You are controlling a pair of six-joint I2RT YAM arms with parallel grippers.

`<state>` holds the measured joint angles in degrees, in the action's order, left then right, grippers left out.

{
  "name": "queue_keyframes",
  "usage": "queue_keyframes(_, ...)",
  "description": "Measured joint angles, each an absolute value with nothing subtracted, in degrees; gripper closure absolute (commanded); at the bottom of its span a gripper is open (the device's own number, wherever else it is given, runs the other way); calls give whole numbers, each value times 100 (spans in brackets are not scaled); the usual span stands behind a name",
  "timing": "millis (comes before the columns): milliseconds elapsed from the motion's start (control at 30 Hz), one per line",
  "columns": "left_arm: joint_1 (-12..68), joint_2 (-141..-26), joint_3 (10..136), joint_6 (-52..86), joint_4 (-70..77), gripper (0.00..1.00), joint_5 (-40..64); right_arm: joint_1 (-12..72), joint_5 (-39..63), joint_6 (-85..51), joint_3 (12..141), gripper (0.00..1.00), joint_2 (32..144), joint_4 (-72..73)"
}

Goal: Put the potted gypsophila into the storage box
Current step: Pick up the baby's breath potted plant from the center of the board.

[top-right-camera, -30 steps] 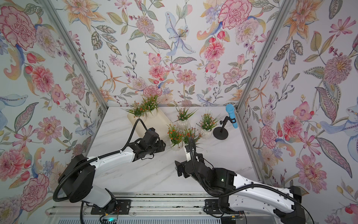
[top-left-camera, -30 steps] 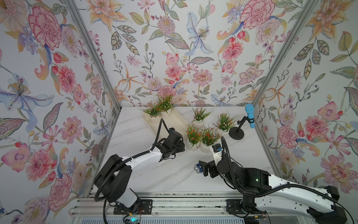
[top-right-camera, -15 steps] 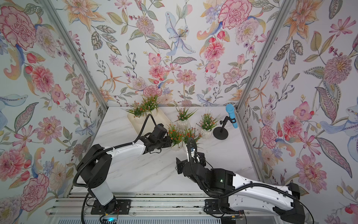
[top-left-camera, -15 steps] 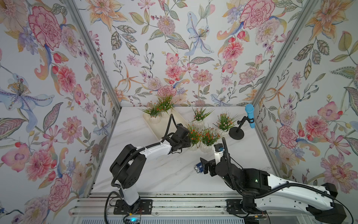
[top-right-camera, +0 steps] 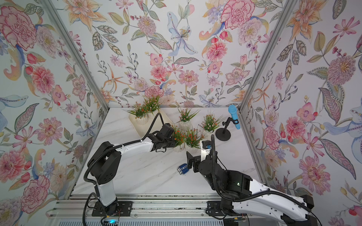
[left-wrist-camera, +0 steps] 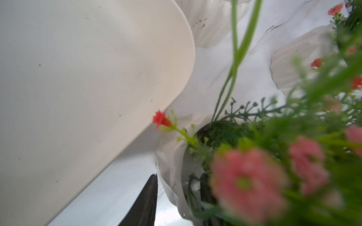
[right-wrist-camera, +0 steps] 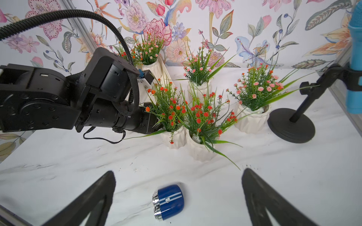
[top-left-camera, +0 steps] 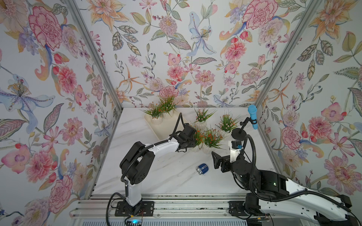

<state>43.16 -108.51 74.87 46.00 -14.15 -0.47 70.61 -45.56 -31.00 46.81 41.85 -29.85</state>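
The storage box (top-left-camera: 166,128) (left-wrist-camera: 78,78) lies at the back left with two potted gypsophila (top-left-camera: 156,117) in its far end. Right of it stand several more pots. My left gripper (top-left-camera: 193,143) (left-wrist-camera: 179,176) reaches the nearest-left one, an orange-red-flowered pot (top-left-camera: 196,149) (right-wrist-camera: 173,137). One finger (left-wrist-camera: 145,203) is outside its white wall, the other inside the rim, and they are closing on the wall between them. The pot stands on the table. My right gripper (right-wrist-camera: 178,172) (top-left-camera: 214,159) hovers open near the front, holding nothing.
A second orange-red pot (top-left-camera: 210,145) touches the first. Two pink-flowered pots (top-left-camera: 201,123) (top-left-camera: 226,130) stand behind. A blue microphone (top-left-camera: 252,117) on a black stand sits at the back right. A small blue striped cap-like item (top-left-camera: 202,168) (right-wrist-camera: 168,201) lies below my right gripper.
My left arm swung right from the box's near end to the orange-red pot and its jaws narrowed around the rim. My right gripper drew back slightly from the blue item.
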Motion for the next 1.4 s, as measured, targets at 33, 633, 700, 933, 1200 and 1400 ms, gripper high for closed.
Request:
queue_keyframes(33, 4322, -10879, 7533, 4556, -1459, 68, -69, 7043, -4560, -3087, 4681, 0, 4248, -2987)
queue_keyframes(633, 4412, -11255, 8208, 4082, -1968, 100, -427, 6914, -4571, -3011, 4807, 0, 4790, -2989)
queue_keyframes(700, 4427, -11251, 8208, 4084, -1975, 100, -478, 6877, -4571, -2978, 4829, 0, 4799, -2991)
queue_keyframes(933, 4427, -10844, 7889, 4086, -2097, 100, -563, 6486, -4504, -2770, 5052, 0, 4956, -3002)
queue_keyframes(1200, 4414, -10186, 7839, 4093, -2364, 100, -642, 5898, -4062, -2182, 5476, 0, 5227, -2759)
queue_keyframes(1400, 4252, -9627, 7839, 4136, -2383, 100, -497, 5341, -3616, -1691, 5780, 0, 5586, -2257)
